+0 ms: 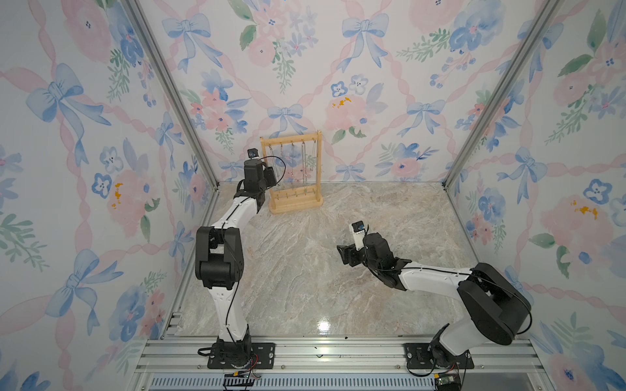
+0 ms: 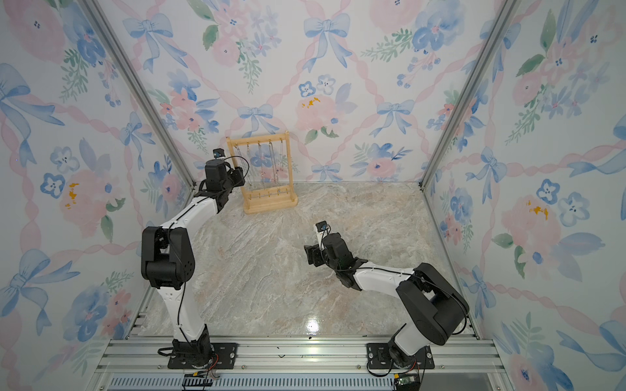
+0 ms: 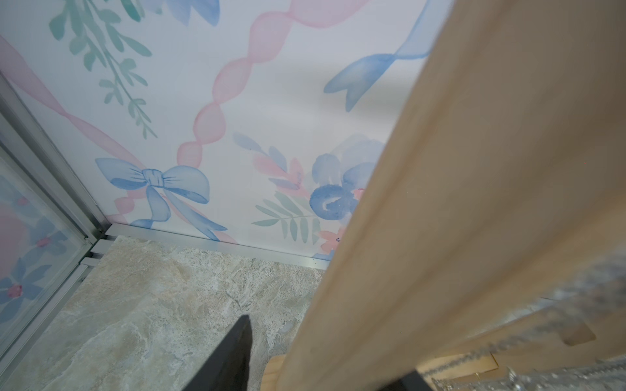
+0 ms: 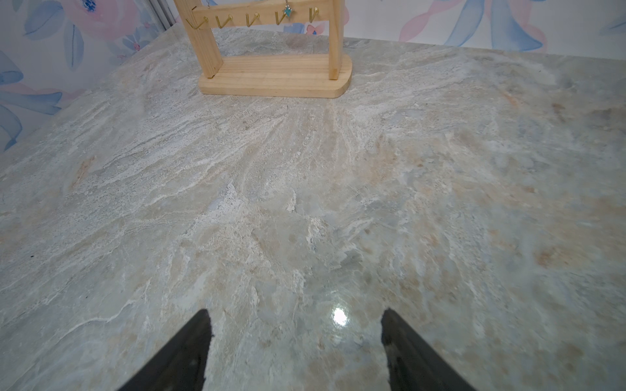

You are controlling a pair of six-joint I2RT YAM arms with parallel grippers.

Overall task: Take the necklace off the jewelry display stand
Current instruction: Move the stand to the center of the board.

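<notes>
Right gripper (image 4: 294, 338) — spread wide, empty, over bare table (image 4: 305, 186), well apart from the stand (image 1: 294, 204).
Left gripper (image 1: 271, 176) — at the stand's side near the far wall; its spread could not be told.
Necklaces (image 1: 304, 162) — several, hung from the top bar (image 1: 290, 138).
Step judged: reaching in. The next move called for lifting one necklace clear of the bar.
Only the left wrist view showed a necklace close up, blurred.

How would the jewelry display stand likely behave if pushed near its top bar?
The jewelry display stand looks apt to tip: its frame stands tall over a shallow base. Light wood suggests it would slide easily on the glossy tabletop. Its hanging chains would probably swing.
</notes>
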